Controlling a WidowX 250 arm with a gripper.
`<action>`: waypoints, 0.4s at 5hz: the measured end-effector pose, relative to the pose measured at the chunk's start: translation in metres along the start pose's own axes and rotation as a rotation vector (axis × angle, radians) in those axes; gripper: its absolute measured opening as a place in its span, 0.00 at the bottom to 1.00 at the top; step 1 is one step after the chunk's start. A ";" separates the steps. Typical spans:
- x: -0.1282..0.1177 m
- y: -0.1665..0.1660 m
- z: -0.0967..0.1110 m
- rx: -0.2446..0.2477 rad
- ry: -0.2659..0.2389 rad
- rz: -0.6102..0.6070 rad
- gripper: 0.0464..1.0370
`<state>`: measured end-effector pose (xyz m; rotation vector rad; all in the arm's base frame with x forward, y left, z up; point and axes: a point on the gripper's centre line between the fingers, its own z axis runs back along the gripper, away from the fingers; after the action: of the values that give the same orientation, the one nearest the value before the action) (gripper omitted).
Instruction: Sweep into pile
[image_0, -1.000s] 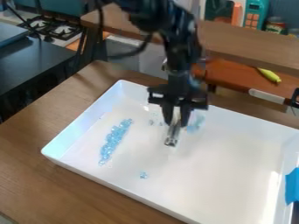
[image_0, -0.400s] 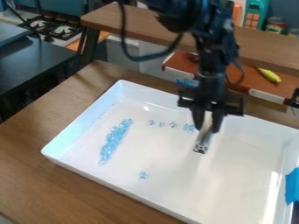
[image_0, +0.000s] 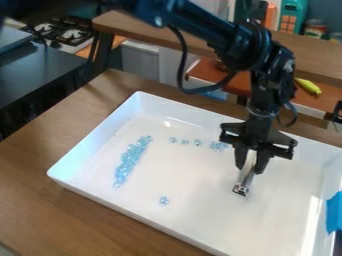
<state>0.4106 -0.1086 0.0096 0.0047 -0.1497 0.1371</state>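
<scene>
Pincer (image_0: 249, 170) has moved closer to the near wall of the tray (image_0: 140, 215), clamping a pale tool (image_0: 244, 181); its long axis slants down toward that wall, upper end hidden.

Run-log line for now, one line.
gripper closed on metal-tipped tool | over white tray | blue beads in long band image-left, broken row far side, small clump near side | single pile not formed

Toy kitchen, stove burners (image_0: 65, 33), counters (image_0: 40, 70)
</scene>
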 end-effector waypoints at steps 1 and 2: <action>0.005 0.001 -0.010 0.022 0.000 0.009 0.28; 0.009 0.010 -0.012 0.027 0.001 0.027 0.28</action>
<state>0.4193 -0.0973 -0.0010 0.0292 -0.1475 0.1656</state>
